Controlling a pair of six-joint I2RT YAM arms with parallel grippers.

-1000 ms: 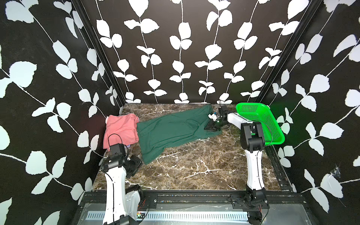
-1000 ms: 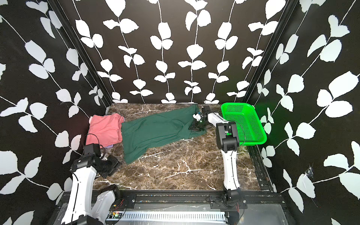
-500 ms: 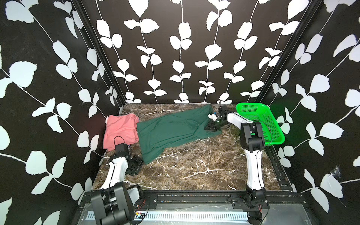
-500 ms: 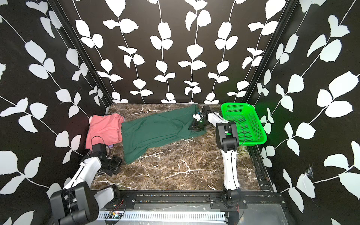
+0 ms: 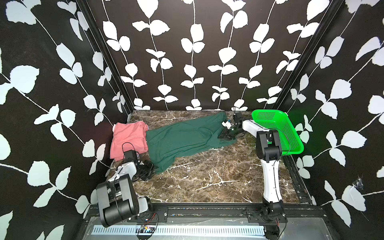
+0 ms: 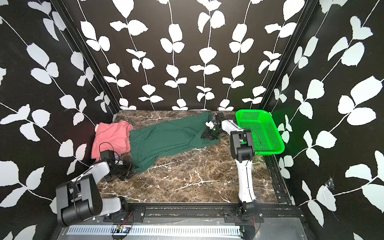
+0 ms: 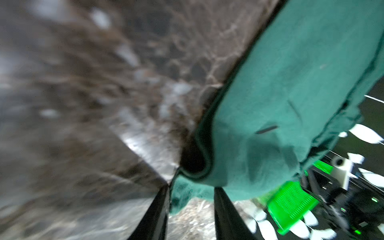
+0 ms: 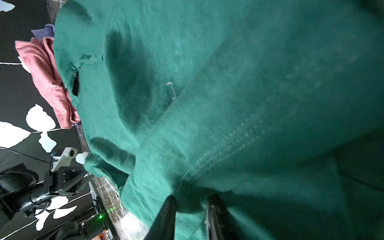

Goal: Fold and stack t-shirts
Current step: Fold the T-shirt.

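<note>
A dark green t-shirt [image 5: 187, 139] lies stretched across the marble table, from near left to far right. My left gripper [image 5: 152, 169] sits low at the shirt's near-left corner. In the left wrist view its jaws stand apart, with the hem corner [image 7: 182, 197] lying between the fingertips and table showing through the gap. My right gripper [image 5: 223, 136] is shut on a bunched fold of the green t-shirt [image 8: 228, 83] at its far right end. A folded pink t-shirt [image 5: 127, 137] lies at the far left. A lavender t-shirt [image 8: 44, 31] peeks out from beneath it.
A bright green perforated basket [image 5: 278, 128] stands tilted at the far right edge, just behind the right arm. Black walls with white leaves close in the table on three sides. A black rail runs along the front edge.
The left arm has dropped from an upright pose to a low, folded one, and its gripper has edged toward the green shirt's near corner. The right arm and the shirts have not moved.
</note>
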